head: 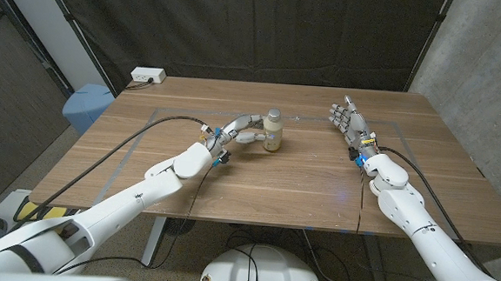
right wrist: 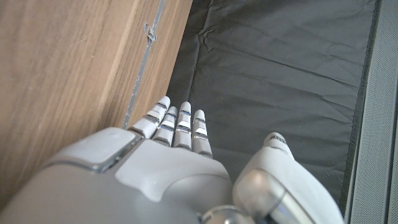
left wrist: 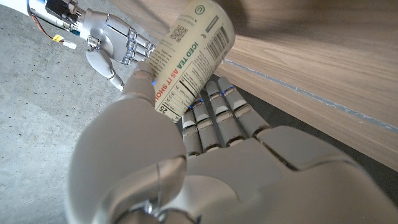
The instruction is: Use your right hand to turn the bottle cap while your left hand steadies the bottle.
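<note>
- Head view: the small beige plastic bottle (head: pixel 273 132) with its pale rounded cap (head: pixel 274 114) stands upright near the middle of the brown wooden surface (head: pixel 308 192), a little toward the far edge. My left robot hand (head: pixel 241 129) reaches in from the left and closes around the bottle's body, fingers on one side and thumb on the other. My right robot hand (head: pixel 348 120) stands well apart from the bottle on the right, fingers spread and pointing level toward the far left, holding nothing. A white power strip (head: pixel 148 76) lies at the far left corner, and a light blue bin (head: pixel 87 106) stands beyond that edge.
- Left wrist view: my left robot hand (left wrist: pixel 186 155) grips the bottle (left wrist: pixel 189 59), whose printed label reads "ICED TEA" beside a barcode. My fingers (left wrist: pixel 214 118) wrap the label on one side, the thumb pressing the other. My right robot hand (left wrist: pixel 115 46) shows beyond, open and apart from the bottle.
- Right wrist view: my right robot hand (right wrist: pixel 180 168) is held wide, straight fingers (right wrist: pixel 180 124) together and the thumb off to one side, with the wooden surface (right wrist: pixel 68 74) alongside and a black curtain (right wrist: pixel 280 68) behind it.
</note>
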{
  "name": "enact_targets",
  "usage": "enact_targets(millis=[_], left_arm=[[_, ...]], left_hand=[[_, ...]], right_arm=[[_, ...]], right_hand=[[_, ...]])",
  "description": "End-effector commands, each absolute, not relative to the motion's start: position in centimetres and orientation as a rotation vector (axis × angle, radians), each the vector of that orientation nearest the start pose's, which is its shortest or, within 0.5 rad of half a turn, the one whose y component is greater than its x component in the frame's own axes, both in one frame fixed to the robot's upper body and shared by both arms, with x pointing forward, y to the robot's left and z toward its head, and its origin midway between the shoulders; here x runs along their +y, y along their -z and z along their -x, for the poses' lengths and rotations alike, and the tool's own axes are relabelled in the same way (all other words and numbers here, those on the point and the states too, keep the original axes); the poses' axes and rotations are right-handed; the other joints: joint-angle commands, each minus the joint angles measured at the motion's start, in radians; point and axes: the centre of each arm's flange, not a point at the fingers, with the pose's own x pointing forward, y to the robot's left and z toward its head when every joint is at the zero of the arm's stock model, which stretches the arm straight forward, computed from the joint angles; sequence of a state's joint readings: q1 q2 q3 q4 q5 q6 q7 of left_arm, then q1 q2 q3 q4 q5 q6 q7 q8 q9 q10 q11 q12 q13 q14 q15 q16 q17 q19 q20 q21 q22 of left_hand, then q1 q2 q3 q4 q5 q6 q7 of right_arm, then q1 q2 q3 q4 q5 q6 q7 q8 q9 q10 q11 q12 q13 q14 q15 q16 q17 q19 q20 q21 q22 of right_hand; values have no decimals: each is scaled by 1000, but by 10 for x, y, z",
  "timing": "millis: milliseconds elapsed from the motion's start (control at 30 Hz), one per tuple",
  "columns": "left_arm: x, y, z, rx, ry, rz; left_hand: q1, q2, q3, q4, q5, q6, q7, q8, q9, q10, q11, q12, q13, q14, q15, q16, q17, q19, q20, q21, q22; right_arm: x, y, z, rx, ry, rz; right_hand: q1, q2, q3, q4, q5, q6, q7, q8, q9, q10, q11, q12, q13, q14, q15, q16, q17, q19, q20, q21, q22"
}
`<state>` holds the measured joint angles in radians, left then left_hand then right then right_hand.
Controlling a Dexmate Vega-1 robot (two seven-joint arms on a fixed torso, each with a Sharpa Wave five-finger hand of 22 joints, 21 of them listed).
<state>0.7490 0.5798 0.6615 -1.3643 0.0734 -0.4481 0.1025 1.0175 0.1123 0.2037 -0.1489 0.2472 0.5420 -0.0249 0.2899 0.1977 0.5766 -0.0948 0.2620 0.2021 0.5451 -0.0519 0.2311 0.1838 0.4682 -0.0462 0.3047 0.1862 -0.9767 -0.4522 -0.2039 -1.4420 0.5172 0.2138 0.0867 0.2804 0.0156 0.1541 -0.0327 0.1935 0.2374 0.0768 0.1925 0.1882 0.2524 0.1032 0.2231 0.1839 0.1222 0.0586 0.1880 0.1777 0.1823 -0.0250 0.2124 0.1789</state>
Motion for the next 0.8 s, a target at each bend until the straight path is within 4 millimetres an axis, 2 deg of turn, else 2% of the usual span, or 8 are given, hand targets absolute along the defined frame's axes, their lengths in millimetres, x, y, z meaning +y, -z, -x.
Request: enact_targets(millis=[33, 133, 367, 600, 667, 700, 800], left_arm=[[173, 32, -612, -832, 324, -754], [175, 30, -611, -826, 310, -747], [180, 25, -609, -806, 291, -737], [179, 17, -605, -807, 291, -753], [178, 15, -604, -807, 294, -756], [178, 15, -604, -807, 296, -758], [177, 14, -603, -802, 308, -758]], left_hand=[[7, 10, 12, 5, -5, 16, 0, 4, 6, 13, -1, 6, 4, 10, -68, 4, 4, 9, -3, 6, 0], [8, 10, 12, 6, -7, 15, 4, 3, 6, 17, 1, 6, 4, 14, -64, 5, 4, 10, -2, 6, 0], [10, 11, 13, 8, -12, 15, 7, 0, 6, 11, 3, 0, 4, 13, -60, 0, 4, 10, 1, 6, 1], [14, 11, 14, 11, -24, 12, 11, -8, 6, 13, 9, -9, 4, 14, -58, -9, 4, 6, 4, 1, 1], [17, 10, 15, 10, -26, 13, 10, -9, 6, 14, 8, -10, 4, 15, -60, -10, 4, 7, 3, 1, 1], [19, 11, 16, 9, -27, 13, 10, -10, 6, 14, 9, -11, 4, 16, -59, -11, 4, 7, 4, 1, 1], [22, 13, 18, 10, -30, 11, 11, -13, 7, 13, 8, -14, 5, 15, -58, -13, 4, 5, 5, -1, 1]], right_arm=[[-290, 26, -604, -664, -187, 106], [-288, 20, -596, -687, -181, 140], [-282, 7, -574, -762, -167, 236], [-271, -11, -545, -881, -137, 372], [-269, -16, -537, -919, -123, 402], [-268, -19, -534, -937, -115, 417], [-265, -26, -523, -989, -87, 476]], right_hand=[[15, 4, 4, -16, -4, 11, -5, 7, 2, 21, -1, 8, 4, 31, -5, 10, 2, 41, 0, 16, 4], [24, 5, 6, -22, -4, 15, -4, 8, 2, 30, -11, 11, 4, 40, -9, 11, 1, 50, -4, 17, 4], [54, 6, 14, -44, -5, 31, -18, 13, 2, 52, -36, 16, 4, 73, -29, 13, 0, 91, 9, 24, 4], [116, 11, 34, -83, -8, 55, -48, 20, 3, 85, -74, 23, 4, 109, -45, 13, -1, 131, 10, 27, 3], [145, 6, 40, -101, -6, 72, -57, 23, 3, 107, -83, 27, 3, 139, -58, 16, -1, 159, 2, 32, 4], [159, -2, 41, -109, -5, 79, -63, 21, 3, 126, -90, 31, 3, 168, -78, 19, -2, 201, -10, 43, 5], [178, -5, 43, -116, -4, 100, -76, 25, 4, 155, -108, 37, 3, 204, -87, 21, -2, 238, -27, 51, 7]])
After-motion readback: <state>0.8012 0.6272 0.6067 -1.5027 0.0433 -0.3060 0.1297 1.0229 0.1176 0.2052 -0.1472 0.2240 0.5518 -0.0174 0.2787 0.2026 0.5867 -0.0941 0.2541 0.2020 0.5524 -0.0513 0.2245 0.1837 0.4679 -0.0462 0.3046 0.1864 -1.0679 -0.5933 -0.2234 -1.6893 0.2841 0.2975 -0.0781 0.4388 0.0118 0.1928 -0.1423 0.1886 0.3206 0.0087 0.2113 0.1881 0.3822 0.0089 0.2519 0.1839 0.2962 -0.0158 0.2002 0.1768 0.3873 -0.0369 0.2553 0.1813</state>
